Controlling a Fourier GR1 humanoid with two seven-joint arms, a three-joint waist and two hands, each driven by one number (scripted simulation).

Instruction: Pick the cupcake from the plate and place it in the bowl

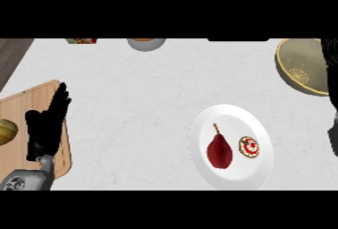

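On the pale marbled worktop [132, 103], a round white plate [228, 179] holds a dark red pear [220, 152], stem pointing away from the robot, and beside it a small upright cupcake [250, 147] with red-and-white icing. The tan bowl [300, 62] sits well apart. The left robot hand [46, 123] rests spread over a wooden board [26, 105].

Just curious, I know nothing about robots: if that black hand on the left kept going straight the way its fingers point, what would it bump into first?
The left hand points up-counter, slightly rightward. That line looks free; perhaps the red-green item at the far edge. Depth unclear.
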